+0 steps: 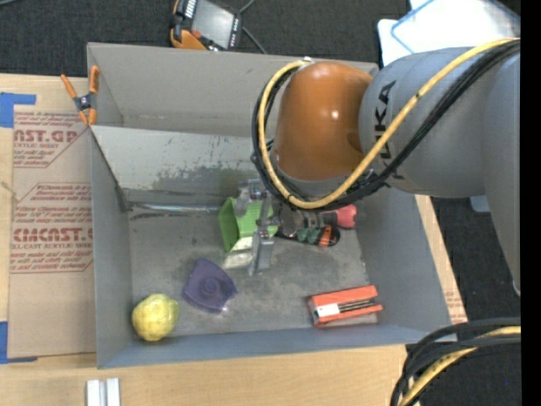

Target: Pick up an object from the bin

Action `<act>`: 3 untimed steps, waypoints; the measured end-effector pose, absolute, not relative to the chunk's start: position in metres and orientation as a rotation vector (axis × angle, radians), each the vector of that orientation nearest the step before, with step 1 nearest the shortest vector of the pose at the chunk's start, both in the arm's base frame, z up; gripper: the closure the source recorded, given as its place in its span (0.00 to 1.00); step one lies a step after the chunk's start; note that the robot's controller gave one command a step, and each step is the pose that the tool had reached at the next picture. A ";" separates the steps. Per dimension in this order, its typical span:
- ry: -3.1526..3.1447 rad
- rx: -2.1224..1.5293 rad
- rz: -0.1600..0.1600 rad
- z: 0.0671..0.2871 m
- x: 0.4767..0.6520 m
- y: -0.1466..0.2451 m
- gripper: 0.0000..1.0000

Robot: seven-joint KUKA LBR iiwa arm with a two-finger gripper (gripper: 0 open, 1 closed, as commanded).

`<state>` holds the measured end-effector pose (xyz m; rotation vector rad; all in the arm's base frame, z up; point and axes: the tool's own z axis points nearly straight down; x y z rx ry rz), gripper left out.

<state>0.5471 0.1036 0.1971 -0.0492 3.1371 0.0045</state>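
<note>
My orange wrist cover hides much of my gripper, so I cannot tell its opening, and the green piece mid-bin beside it may get nudged away, not caught.

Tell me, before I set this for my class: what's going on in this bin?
A KUKA arm reaches into the grey bin from the right. Its gripper is down near the middle of the floor, right against a green plastic thing; whether it has hold of it can't be told. A purple piece lies just below-left of it, a yellow ball sits in the near left corner, and a red stapler-like thing lies at the near right.
</note>
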 end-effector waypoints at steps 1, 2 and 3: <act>3.130 0.203 0.005 0.163 0.557 0.097 0.00; 3.135 0.022 0.004 0.167 0.558 0.083 0.00; 3.128 0.237 0.007 0.159 0.561 0.093 0.00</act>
